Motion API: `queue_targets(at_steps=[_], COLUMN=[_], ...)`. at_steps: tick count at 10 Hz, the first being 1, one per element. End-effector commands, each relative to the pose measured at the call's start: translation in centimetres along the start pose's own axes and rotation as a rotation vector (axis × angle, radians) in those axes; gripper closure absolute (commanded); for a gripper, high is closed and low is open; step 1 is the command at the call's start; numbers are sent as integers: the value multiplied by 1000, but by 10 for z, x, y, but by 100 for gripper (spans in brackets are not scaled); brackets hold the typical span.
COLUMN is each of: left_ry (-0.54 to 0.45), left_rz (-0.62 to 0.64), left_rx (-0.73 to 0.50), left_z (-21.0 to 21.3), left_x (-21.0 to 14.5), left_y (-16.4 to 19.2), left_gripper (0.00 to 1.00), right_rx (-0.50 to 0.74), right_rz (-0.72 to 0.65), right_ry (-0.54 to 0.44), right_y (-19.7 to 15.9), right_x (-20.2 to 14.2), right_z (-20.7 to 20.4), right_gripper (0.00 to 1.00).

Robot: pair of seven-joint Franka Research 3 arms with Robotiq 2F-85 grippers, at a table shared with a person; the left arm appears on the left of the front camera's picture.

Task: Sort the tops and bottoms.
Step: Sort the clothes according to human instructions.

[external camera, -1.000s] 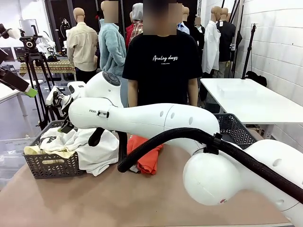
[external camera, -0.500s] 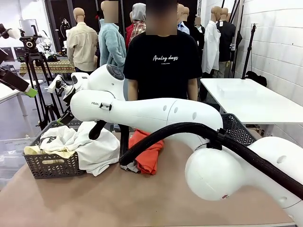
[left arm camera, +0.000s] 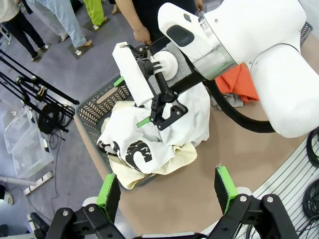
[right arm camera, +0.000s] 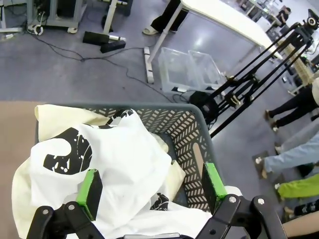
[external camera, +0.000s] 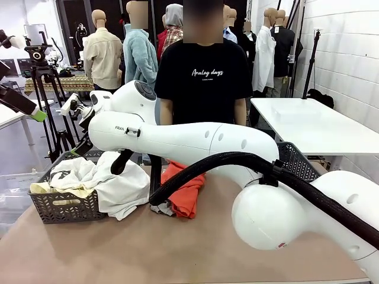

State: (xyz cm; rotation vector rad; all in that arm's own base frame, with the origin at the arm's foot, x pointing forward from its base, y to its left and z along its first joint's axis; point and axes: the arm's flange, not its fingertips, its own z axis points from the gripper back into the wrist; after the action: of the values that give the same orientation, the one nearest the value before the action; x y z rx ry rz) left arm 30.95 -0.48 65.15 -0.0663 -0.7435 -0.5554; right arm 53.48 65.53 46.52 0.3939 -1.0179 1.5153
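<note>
The left basket (external camera: pixel 62 206) holds a plain white garment (external camera: pixel 121 186) spilling over its rim, a black-and-white patterned one (right arm camera: pixel 99 154) and a pale yellow one (left arm camera: pixel 149 172). On the table beside it lies an orange-red garment (external camera: pixel 186 188) with a grey piece (external camera: pixel 161 208) under its edge. My right gripper (external camera: pixel 80 147) hangs open just above the basket, nothing between its green pads (right arm camera: pixel 89 191). From the left wrist view, my left gripper (left arm camera: pixel 167 191) is open, high above the basket's near side, and looks down on the right gripper (left arm camera: pixel 162 107).
A second dark basket (external camera: pixel 294 161) stands at the table's right behind my right arm (external camera: pixel 195 142), which spans the table. A person in a black T-shirt (external camera: pixel 201 77) stands at the far side. A tripod (external camera: pixel 41 77) stands on the floor to the left.
My right gripper has risen from the basket and opened fully. The white garment has settled over the basket's rim.
</note>
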Motion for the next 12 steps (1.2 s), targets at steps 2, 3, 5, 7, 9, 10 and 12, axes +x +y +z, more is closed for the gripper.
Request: queue_targets(at_steps=[2, 3, 5, 7, 9, 10, 12], left_ry=[4, 4, 4, 4, 4, 4, 4], left_rz=[9, 9, 9, 9, 9, 9, 9], left_rx=[11, 11, 11, 11, 11, 11, 11], left_z=[1, 1, 1, 1, 1, 1, 1], left_x=[3, 3, 3, 3, 3, 3, 3], left_y=[0, 0, 0, 0, 0, 0, 0], left_gripper=[1, 1, 1, 1, 1, 1, 1], right_rx=[-10, -10, -10, -10, -10, -10, -10], right_rz=[14, 14, 14, 14, 14, 14, 14], right_ry=[7, 7, 7, 7, 7, 7, 7], right_y=[0, 0, 0, 0, 0, 0, 0], right_x=[1, 1, 1, 1, 1, 1, 1], right_z=[0, 0, 0, 0, 0, 0, 0], right_gripper=[0, 0, 0, 0, 0, 0, 0])
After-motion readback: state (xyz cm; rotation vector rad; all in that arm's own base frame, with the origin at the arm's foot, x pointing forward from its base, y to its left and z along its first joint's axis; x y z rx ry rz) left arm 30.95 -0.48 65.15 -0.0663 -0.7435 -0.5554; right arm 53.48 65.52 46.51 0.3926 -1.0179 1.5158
